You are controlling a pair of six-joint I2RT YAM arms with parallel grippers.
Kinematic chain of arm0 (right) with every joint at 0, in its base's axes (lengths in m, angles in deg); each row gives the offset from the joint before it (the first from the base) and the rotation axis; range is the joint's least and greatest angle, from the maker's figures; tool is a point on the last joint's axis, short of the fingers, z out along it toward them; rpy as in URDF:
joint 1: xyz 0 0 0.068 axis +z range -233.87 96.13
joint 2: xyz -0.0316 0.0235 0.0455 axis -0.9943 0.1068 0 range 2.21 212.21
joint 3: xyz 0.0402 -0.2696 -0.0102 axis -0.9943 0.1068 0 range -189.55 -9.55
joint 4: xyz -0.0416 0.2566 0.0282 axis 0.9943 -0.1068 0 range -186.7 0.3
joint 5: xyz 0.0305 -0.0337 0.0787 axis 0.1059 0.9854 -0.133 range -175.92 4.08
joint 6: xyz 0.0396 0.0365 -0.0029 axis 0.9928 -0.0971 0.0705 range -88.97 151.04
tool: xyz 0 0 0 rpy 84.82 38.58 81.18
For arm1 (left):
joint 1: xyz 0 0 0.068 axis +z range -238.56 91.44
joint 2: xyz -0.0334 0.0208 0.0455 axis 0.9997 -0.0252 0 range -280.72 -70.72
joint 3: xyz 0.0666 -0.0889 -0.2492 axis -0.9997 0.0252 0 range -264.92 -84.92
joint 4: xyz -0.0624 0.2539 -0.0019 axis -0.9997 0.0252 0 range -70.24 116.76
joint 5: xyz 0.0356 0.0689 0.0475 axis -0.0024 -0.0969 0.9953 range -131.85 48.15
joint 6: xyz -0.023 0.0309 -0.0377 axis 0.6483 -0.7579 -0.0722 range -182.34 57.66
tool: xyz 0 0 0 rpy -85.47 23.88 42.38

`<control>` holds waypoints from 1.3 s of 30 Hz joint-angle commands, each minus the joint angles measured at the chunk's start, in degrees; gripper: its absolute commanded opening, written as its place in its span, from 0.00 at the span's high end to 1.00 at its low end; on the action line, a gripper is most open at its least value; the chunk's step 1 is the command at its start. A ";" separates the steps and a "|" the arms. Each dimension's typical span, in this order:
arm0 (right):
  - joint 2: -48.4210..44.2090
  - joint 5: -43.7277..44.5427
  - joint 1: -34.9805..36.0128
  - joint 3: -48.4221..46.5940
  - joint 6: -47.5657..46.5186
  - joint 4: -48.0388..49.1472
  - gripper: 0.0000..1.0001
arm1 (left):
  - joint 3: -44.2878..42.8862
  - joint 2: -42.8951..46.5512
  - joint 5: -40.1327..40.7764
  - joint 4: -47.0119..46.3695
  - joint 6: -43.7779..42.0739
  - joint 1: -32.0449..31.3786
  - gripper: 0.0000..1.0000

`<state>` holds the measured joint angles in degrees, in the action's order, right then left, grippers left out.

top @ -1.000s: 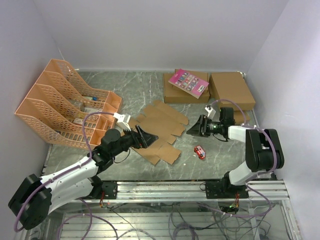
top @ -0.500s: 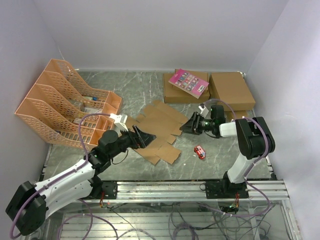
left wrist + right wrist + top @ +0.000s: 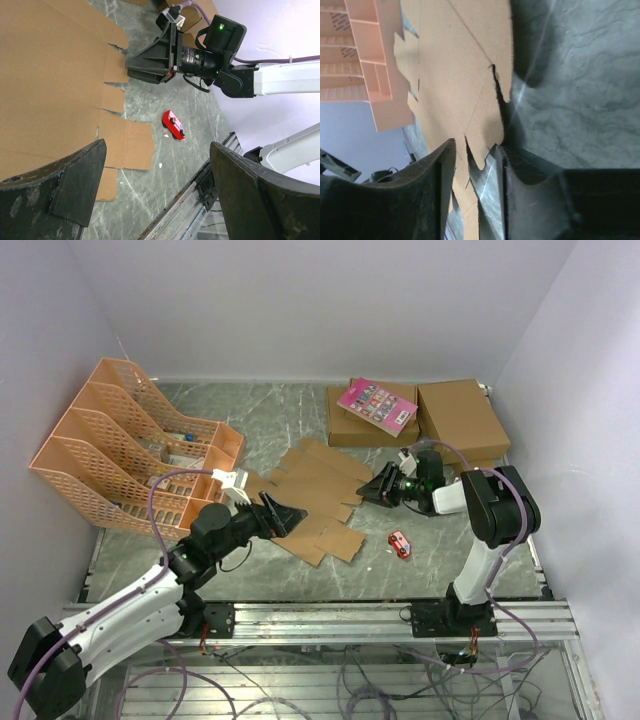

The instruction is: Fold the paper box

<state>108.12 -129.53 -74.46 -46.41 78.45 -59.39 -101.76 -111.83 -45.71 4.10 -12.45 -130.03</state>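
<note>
The paper box point(image 3: 318, 488) lies flat and unfolded mid-table, a brown die-cut sheet with many flaps. My left gripper point(image 3: 290, 515) hovers over its near-left part, open wide, nothing between its fingers point(image 3: 80, 180); the left wrist view shows the sheet point(image 3: 50, 75) below. My right gripper point(image 3: 376, 491) lies low at the sheet's right edge. In the right wrist view the sheet point(image 3: 460, 65) fills the upper left, and one flap tip point(image 3: 487, 132) reaches into the narrow gap of the right gripper point(image 3: 475, 150). Only the left-hand jaw still stands clear of the flap.
A small red toy car point(image 3: 399, 543) sits on the table right of the sheet. Two larger brown boxes point(image 3: 462, 418) stand at the back right, one bearing a pink booklet point(image 3: 377, 405). Orange file racks point(image 3: 130, 445) line the left side. A metal rail point(image 3: 380, 615) runs along the front.
The right gripper slid left to the sheet's right edge and its jaws narrowed around a flap tip. The left arm drew back slightly, still open.
</note>
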 commanded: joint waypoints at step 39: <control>-37.94 -8.53 -3.08 -11.29 -52.43 -30.70 1.00 | -33.56 -19.46 -23.33 5.45 -41.11 22.28 0.06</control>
<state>71.38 -133.84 -76.95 -53.08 38.37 -83.43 -128.58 -129.01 -60.09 14.77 -44.86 -109.09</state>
